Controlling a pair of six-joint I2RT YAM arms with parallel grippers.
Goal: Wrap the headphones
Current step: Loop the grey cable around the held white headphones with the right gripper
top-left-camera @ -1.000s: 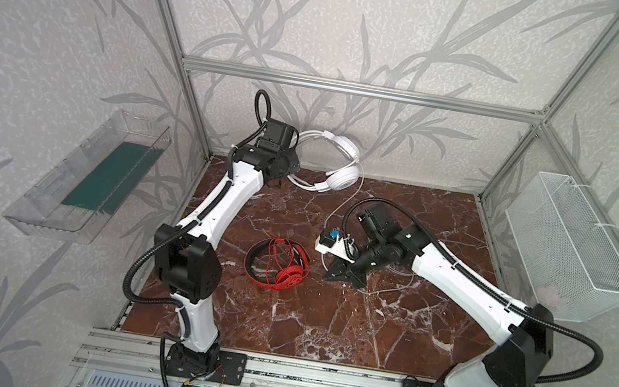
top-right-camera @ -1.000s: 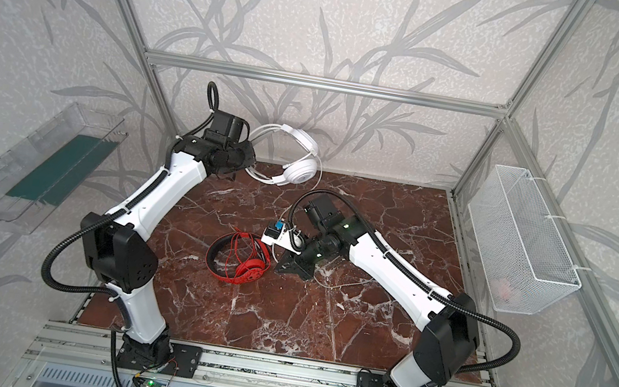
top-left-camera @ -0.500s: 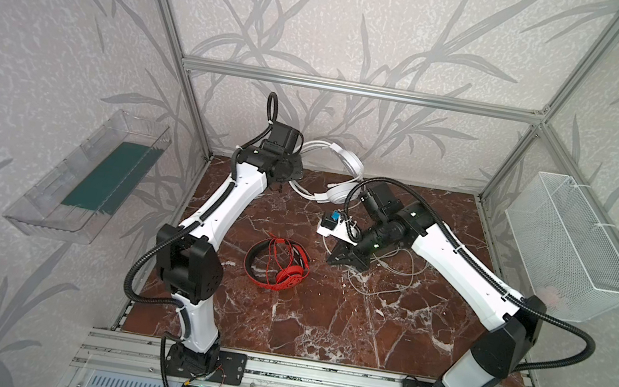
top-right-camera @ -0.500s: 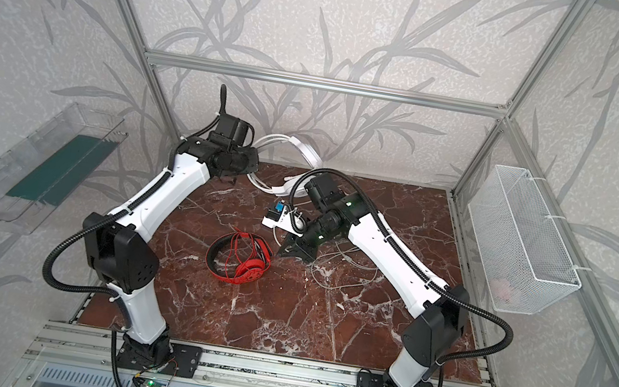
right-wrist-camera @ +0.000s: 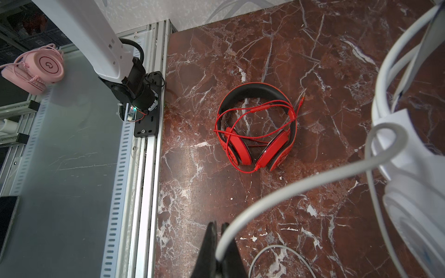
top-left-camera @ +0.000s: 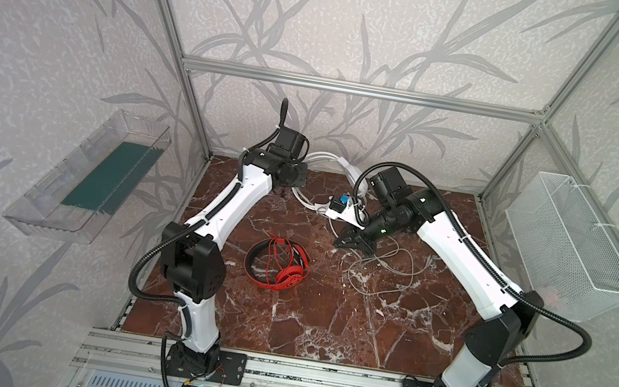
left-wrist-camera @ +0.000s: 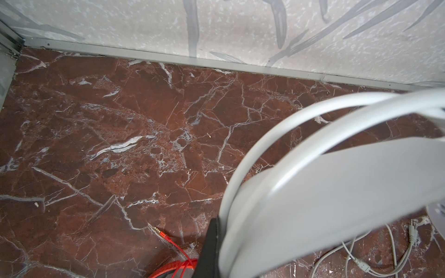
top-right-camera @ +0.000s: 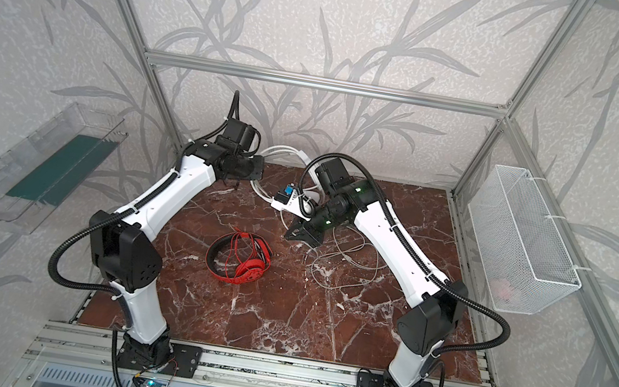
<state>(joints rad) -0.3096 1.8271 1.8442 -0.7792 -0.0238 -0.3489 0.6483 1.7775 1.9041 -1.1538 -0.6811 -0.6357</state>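
Currently, the left pincer [top-left-camera: 291, 185] is clamped on the band of the white headphones [top-left-camera: 330, 158], held near the twelve o'clock edge of the desk [top-left-camera: 321, 322]. The right pincer [right-wrist-camera: 220, 243] is closed on their white cable [right-wrist-camera: 289, 190], whose slack lies looped on the desk. The red headphones [top-left-camera: 288, 275] lie at nine o'clock of that slack.

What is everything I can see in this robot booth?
Red headphones: 1, red with black band, lying mid-table, cable draped over them.
White headphones: 1, white, at the back, in left pincer.
White-grey cable: 1, loose coils on table, pinched by right pincer.
Pink headphones: 1, off the table.
Clear tray: 1, green sheet inside, left wall.
Wire basket: 1, white, right wall.
Table: 1, red-brown marble.
Arms: 2, white and black.
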